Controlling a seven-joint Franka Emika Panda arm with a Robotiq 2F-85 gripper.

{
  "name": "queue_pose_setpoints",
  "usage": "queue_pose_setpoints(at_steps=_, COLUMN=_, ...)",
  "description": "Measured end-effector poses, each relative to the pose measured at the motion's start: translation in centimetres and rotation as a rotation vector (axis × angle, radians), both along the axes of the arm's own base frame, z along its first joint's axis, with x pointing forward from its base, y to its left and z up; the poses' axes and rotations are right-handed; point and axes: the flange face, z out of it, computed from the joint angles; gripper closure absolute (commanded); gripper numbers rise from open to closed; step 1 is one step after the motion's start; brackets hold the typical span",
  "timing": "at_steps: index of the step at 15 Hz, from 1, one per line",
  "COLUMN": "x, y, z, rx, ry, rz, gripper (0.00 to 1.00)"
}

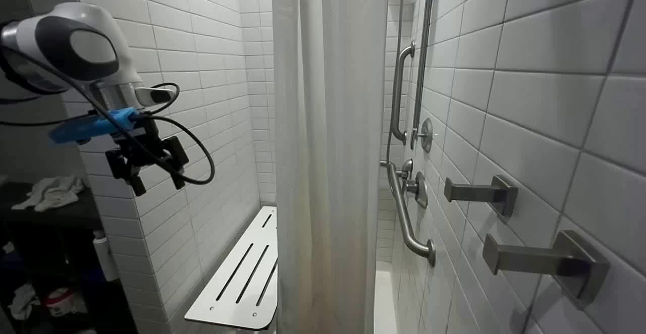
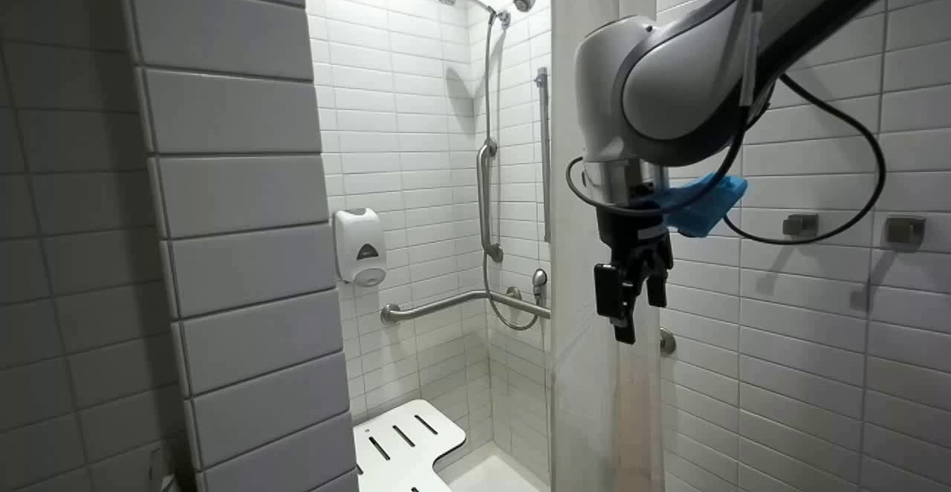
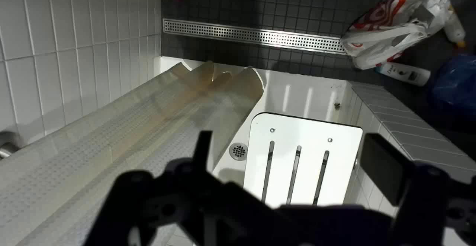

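My black gripper (image 1: 158, 183) hangs in the air with its fingers spread apart and nothing between them. It also shows in an exterior view (image 2: 641, 314) and in the wrist view (image 3: 295, 157). A pale shower curtain (image 1: 328, 147) hangs gathered to one side of it, and also shows in an exterior view (image 2: 587, 403) and in the wrist view (image 3: 156, 127). A white slotted shower seat (image 1: 234, 273) is below the gripper, seen also in an exterior view (image 2: 405, 440) and in the wrist view (image 3: 284, 157). Whether the gripper touches the curtain does not show; it appears apart.
Metal wall hooks (image 1: 472, 192) and bent grab bars (image 1: 404, 213) stick out from the tiled wall. A tiled partition (image 2: 249, 269) stands beside the stall. A soap dispenser (image 2: 360, 247) is on the far wall. A plastic bag (image 3: 394, 34) and a bottle (image 3: 403, 73) lie on the floor.
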Motion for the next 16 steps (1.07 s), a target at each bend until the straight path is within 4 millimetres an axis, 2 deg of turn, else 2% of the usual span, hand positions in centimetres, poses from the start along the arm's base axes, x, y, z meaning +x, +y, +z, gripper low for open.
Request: queue_pose_setpoints(at_steps=16, x=0.15, y=-0.27, z=0.19, rx=0.013, ry=-0.015, rz=-0.032, gripper=0.00)
